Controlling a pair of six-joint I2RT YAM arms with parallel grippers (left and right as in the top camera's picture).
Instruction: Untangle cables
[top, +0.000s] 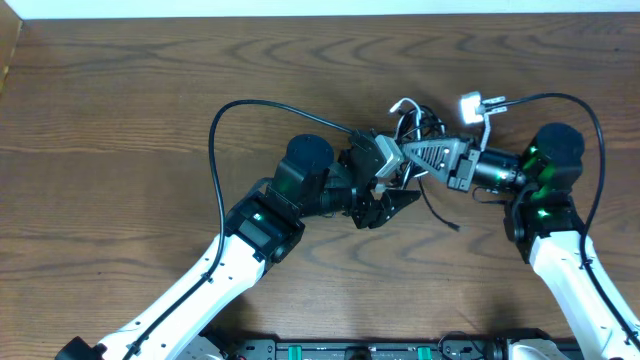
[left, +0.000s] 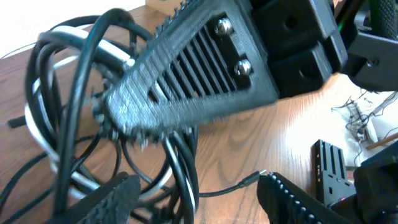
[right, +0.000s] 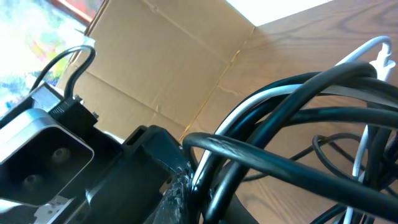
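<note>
The cables (top: 412, 122), one black and one white, hang in a tangled bundle above mid-table. My right gripper (top: 405, 153) reaches in from the right and is shut on the bundle. In the right wrist view, black loops (right: 298, 162) and a white strand (right: 261, 102) run into the shut right gripper (right: 208, 193). My left gripper (top: 395, 185) sits just below and left of the bundle. In the left wrist view this left gripper (left: 199, 202) is open, with black strands (left: 180, 168) hanging between its fingers (left: 112, 199) without being pinched. The right gripper's ribbed finger (left: 186, 81) clamps the loops above.
The right arm's wrist camera shows white right of the bundle, and a loose black cable end (top: 443, 212) trails toward the front. The arms' own thick black cables (top: 215, 150) arc over the table. A cardboard box (right: 168, 74) stands beyond the table's edge.
</note>
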